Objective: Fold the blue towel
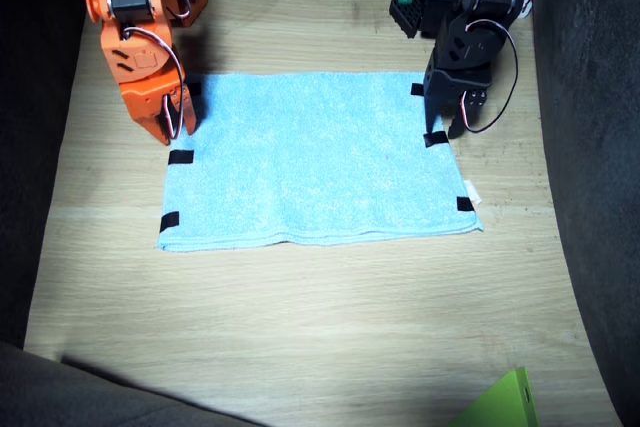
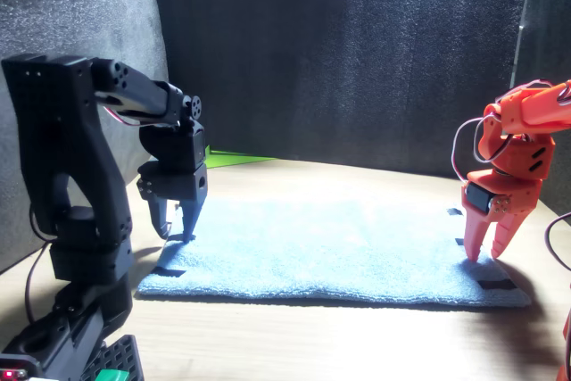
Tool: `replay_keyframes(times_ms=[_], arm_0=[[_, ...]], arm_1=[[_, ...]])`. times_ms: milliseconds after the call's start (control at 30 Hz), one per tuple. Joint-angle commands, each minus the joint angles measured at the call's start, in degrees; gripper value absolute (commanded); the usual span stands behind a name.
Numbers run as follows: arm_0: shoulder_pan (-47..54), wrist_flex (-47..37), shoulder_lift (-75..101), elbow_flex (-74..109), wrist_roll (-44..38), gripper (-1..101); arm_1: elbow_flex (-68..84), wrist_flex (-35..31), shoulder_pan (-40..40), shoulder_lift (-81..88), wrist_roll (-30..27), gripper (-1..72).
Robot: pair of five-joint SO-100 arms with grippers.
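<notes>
The blue towel [image 1: 315, 159] lies flat and spread on the wooden table [image 1: 300, 337], apparently already doubled once, to judge by the layered look of its near edge. Black tape marks [image 1: 181, 157] sit along both short edges.

Right arm: the orange right pincer [image 1: 172, 125] points down at one short edge, tips at or just above the cloth between two tape marks. In the front view its fingers [image 2: 489, 240] stand slightly parted; nothing is pinched.

Left arm: the black left pincer [image 1: 447, 122] hangs over the opposite short edge beside a tape mark, fingers parted around the hem region. Whether it touches the cloth cannot be told.

Risks, as judged:
- Either pincer may close on the top layer only, so the layers separate on lifting.
- Tips may press into the table and miss the hem, since the cloth lies thin and flat.
- Uneven grasp timing between the arms would drag the towel askew, giving a crooked fold.
</notes>
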Motion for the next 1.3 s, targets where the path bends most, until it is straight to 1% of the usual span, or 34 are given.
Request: replay_keyframes(times_ms=[0, 200, 467, 533, 600, 667, 700, 767, 800, 1267], arm_0=[[2.20, 1.14, -0.62, -2.29, 1.05, 20], [4.83, 1.93, -3.60, -3.43, 1.85, 20], [4.92, 2.81, -6.06, -5.19, 1.58, 20], [4.92, 3.52, -7.38, -6.24, 1.58, 18], [5.01, 3.96, -8.26, -7.12, 1.76, 14], [5.19, 4.22, -8.70, -7.38, 1.85, 7], [5.19, 4.22, -8.79, -7.38, 2.02, 4], [5.19, 4.22, -8.79, -7.38, 2.02, 0], [5.19, 4.22, -8.79, -7.38, 1.93, 0], [5.54, 3.69, -7.82, -6.33, 0.44, 0]], arm_1=[[0.88, 0.62, 0.62, -0.26, -0.35, 21.8], [1.14, 1.32, 0.53, 0.26, -0.35, 21.8], [1.05, 2.11, 0.53, 0.53, -0.18, 21.8], [1.14, 2.11, 0.26, 0.53, -0.09, 21.7], [1.23, 1.93, -0.09, 0.44, -0.09, 21.3], [1.41, 1.93, -0.35, 0.26, -0.35, 19.1], [1.41, 1.93, -0.62, 0.26, -0.35, 16.0], [1.41, 2.02, -1.05, 0.26, -0.35, 5.6], [1.41, 2.11, -1.23, 0.26, -0.35, 0.1], [3.78, 1.14, -0.53, 3.69, -0.79, 0.1]])
